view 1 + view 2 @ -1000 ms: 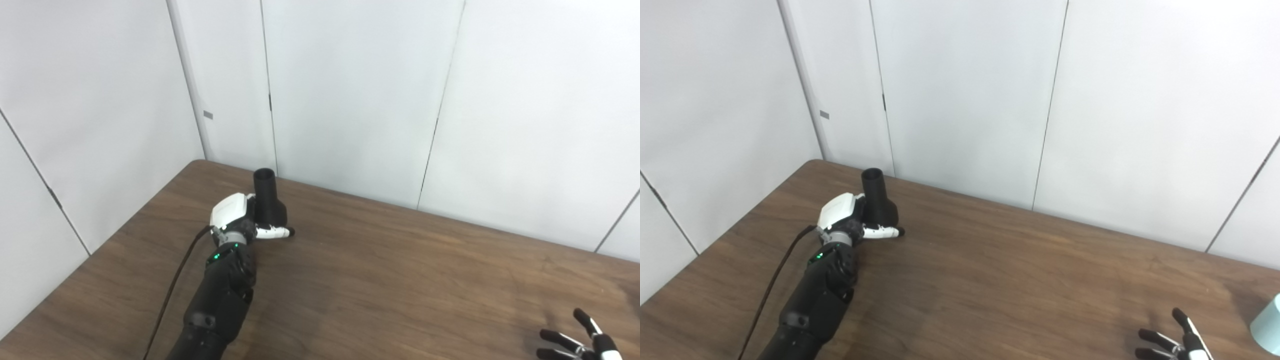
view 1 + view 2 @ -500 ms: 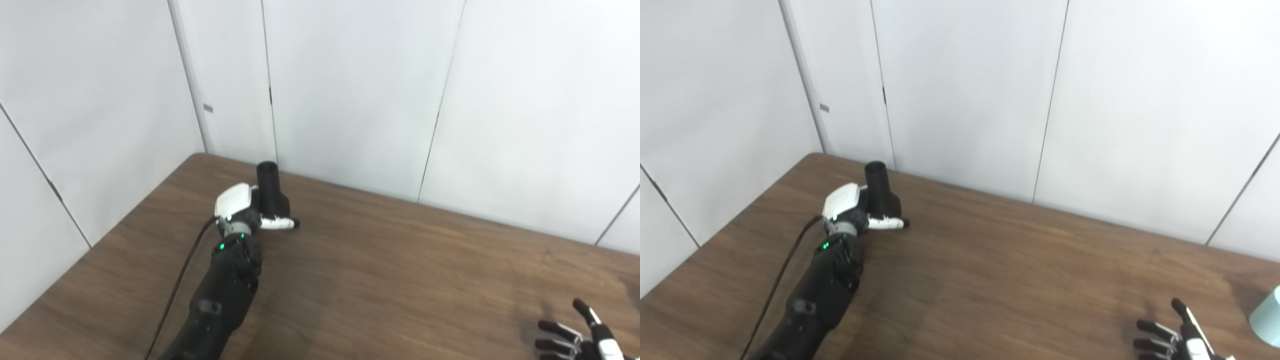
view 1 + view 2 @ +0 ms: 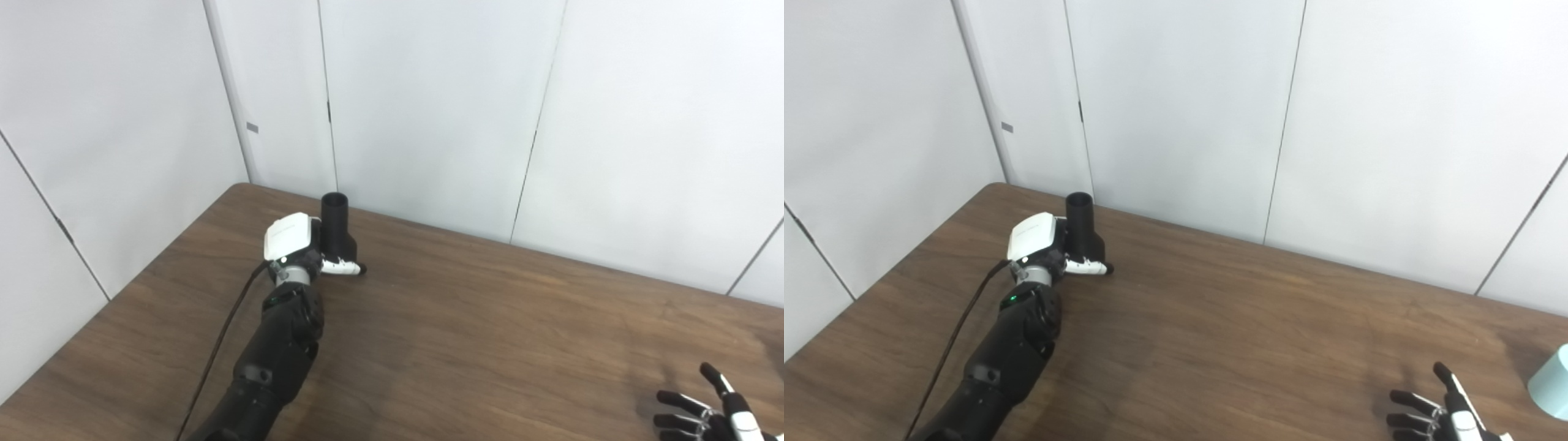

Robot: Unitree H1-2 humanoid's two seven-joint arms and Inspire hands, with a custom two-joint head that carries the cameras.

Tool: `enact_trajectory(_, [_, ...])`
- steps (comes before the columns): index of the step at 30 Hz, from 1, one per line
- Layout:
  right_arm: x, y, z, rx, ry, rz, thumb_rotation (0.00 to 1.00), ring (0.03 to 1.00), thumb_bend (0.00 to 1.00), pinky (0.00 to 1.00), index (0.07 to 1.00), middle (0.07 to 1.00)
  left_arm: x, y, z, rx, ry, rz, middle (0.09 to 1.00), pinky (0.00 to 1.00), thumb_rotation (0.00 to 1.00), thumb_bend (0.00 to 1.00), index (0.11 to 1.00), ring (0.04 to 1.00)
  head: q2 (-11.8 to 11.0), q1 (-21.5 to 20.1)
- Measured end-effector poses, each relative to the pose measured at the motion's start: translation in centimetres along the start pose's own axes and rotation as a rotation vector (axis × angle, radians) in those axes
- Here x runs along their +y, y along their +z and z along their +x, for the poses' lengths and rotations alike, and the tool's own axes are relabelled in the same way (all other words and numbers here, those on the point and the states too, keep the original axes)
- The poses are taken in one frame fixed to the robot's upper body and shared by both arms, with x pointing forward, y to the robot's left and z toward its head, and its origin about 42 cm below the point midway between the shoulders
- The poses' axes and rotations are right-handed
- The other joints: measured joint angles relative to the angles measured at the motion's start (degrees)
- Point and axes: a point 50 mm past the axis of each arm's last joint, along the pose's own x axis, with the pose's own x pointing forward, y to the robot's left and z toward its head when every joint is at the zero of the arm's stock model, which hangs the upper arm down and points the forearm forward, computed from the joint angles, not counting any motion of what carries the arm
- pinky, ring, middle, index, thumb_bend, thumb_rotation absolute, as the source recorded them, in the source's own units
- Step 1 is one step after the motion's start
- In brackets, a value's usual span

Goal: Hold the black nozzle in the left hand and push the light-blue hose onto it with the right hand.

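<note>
The black nozzle (image 3: 337,229) stands upright on the brown table (image 3: 490,331), near its far left corner. My left hand (image 3: 295,242) is wrapped around the nozzle's wide base, white back facing left, thumb lying across the front; the fingers behind it are hidden. Only one end of the light-blue hose (image 3: 1551,389) shows, at the right edge of the right eye view. My right hand (image 3: 1436,416) hovers low at the bottom right, open with fingers spread, a short way left of the hose and not touching it.
White wall panels (image 3: 429,110) close off the table's back and left sides, right behind the nozzle. A black cable (image 3: 214,361) runs along my left forearm. Bare wood lies between the two hands.
The camera has tilted, shifting the whole picture up a little. My left hand has turned and nudged the nozzle slightly right and more upright. The right hand has barely moved.
</note>
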Motion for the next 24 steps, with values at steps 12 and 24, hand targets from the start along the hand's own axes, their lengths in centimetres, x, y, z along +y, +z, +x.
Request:
enact_trajectory(12, [0.3, -0.4, 0.2, -0.004, 0.012, 0.001, 1.0, 0.651, 0.37, 0.61, 0.987, 0.741, -1.7, 0.4, -2.8, -0.158, 0.113, 0.028, 0.454, 1.0, 0.0, 0.52, 0.512, 0.688, 0.97, -4.4])
enact_trajectory(24, [1.9, -1.3, 1.1, -0.064, 0.013, -0.038, 1.0, 0.607, 0.5, 0.57, 0.944, 0.704, -3.4, 0.7, -6.5, -0.35, 0.146, -0.056, 0.457, 1.0, 0.0, 0.52, 0.514, 0.658, 2.2, -15.21])
